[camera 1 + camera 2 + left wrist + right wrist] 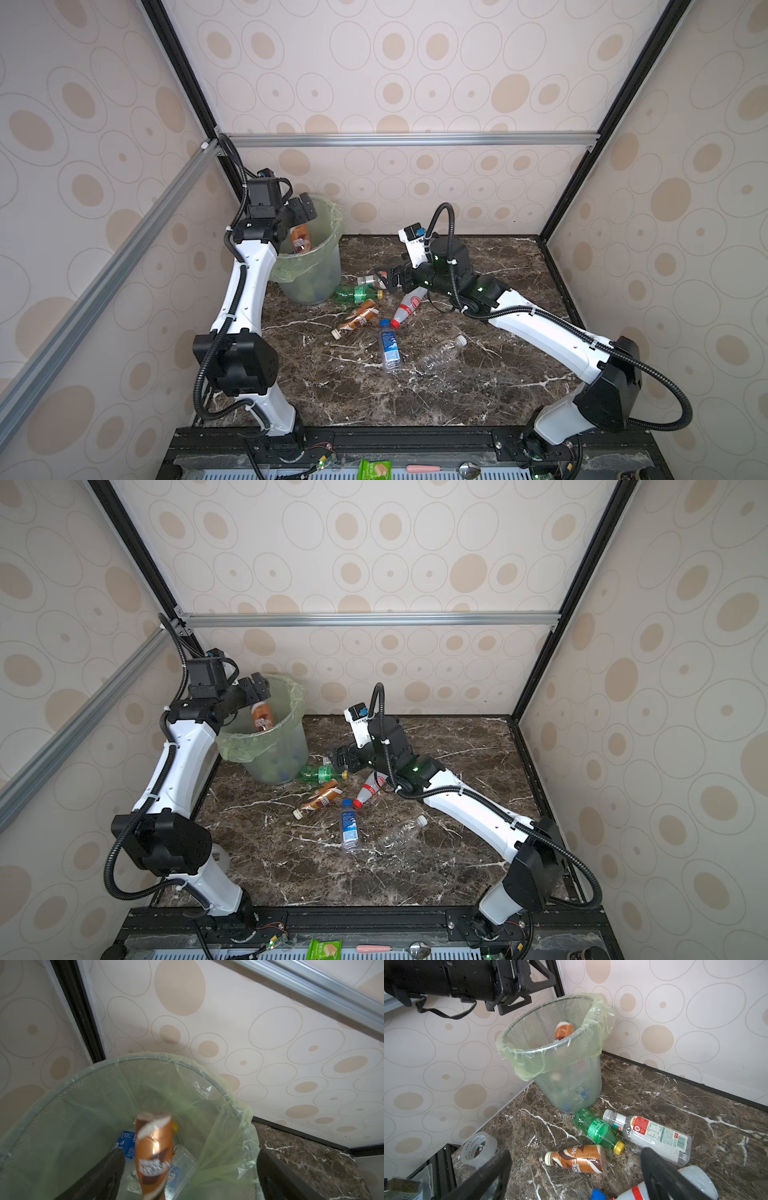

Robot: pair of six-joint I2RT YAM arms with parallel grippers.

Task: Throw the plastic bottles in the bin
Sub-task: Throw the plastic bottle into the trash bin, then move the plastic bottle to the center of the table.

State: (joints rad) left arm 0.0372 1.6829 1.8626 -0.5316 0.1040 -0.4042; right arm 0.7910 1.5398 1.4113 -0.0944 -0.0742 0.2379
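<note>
The bin (320, 270) (571, 1084), lined with a green bag, stands at the table's far left corner. My left gripper (305, 208) (191, 1153) hangs open over its mouth. Below it a brown-labelled bottle (300, 239) (153, 1151) (564, 1030) is loose inside the rim, touching neither finger. Other bottles lie in the bin's bottom. My right gripper (388, 280) (576, 1152) is open and empty, high over bottles lying on the table: a green one (598, 1130), a brown one (577, 1159), a clear red-white one (654, 1136), a red-capped one (409, 307), a blue-labelled one (390, 347) and a clear one (444, 353).
A roll of clear tape (477, 1149) lies at the table's front left by my left arm's base. Patterned walls close in the back and both sides. On the front ledge lie a green packet (374, 469) and a spoon (440, 469).
</note>
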